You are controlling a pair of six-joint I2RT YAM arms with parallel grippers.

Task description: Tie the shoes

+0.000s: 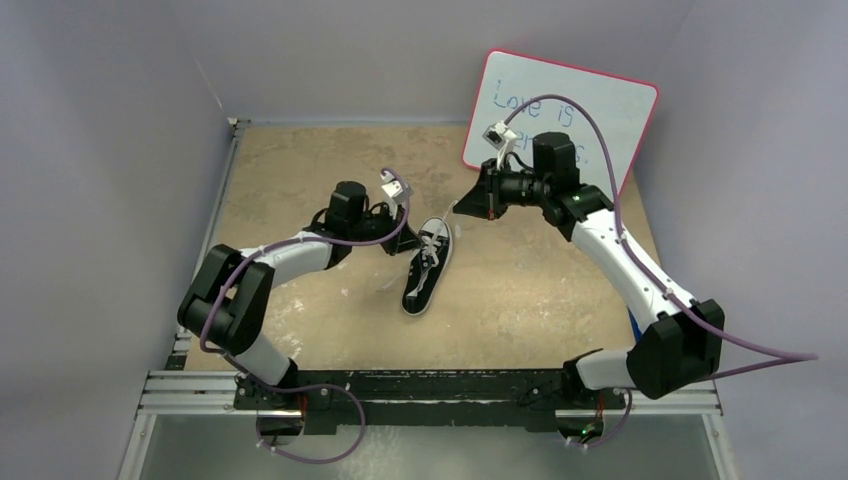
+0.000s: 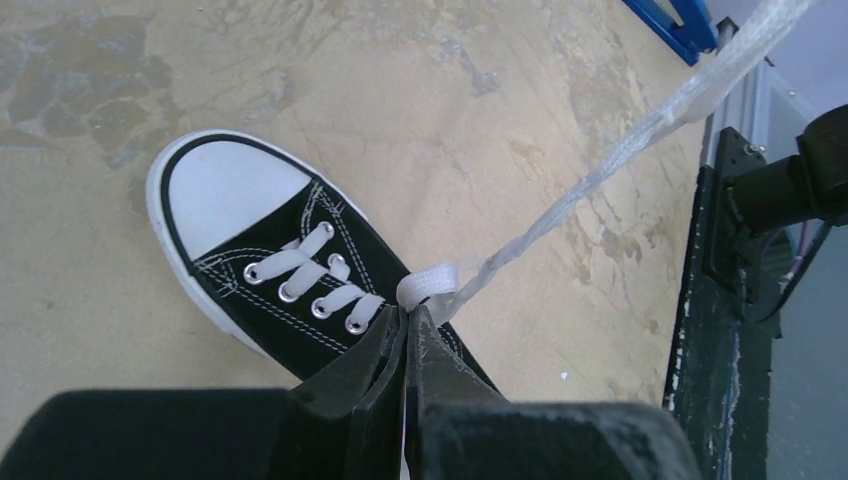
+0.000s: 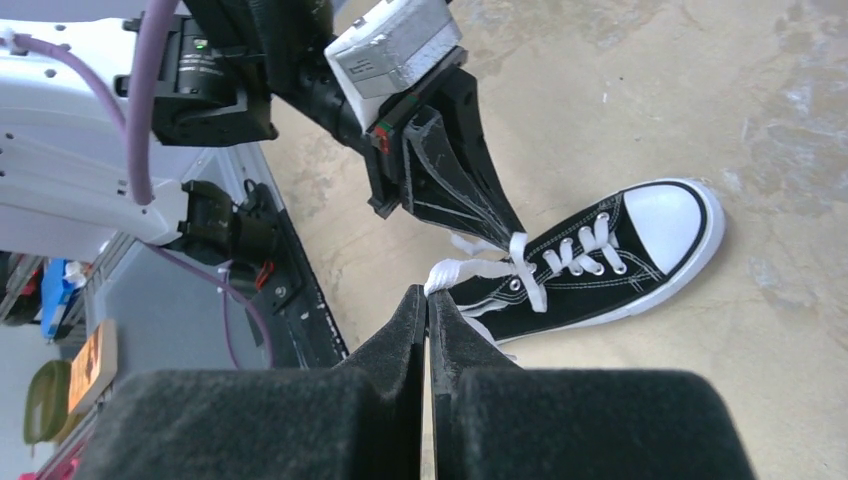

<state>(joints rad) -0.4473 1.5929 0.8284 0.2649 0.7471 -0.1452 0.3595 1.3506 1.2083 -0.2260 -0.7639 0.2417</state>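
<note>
Both claws are clamped on the white laces (image 2: pixel 600 170): the left gripper (image 2: pixel 408 325) pinches a strand just above the tongue, and the right gripper (image 3: pixel 428 305) holds another taut, probably to cinch a knot. The sneaker (image 1: pixel 428 268) lies mid-way between them on the table (image 1: pixel 300 160).

Blue handwriting "Love is" on the whiteboard (image 1: pixel 600 95), second line below (partly hidden) unreadable
</note>
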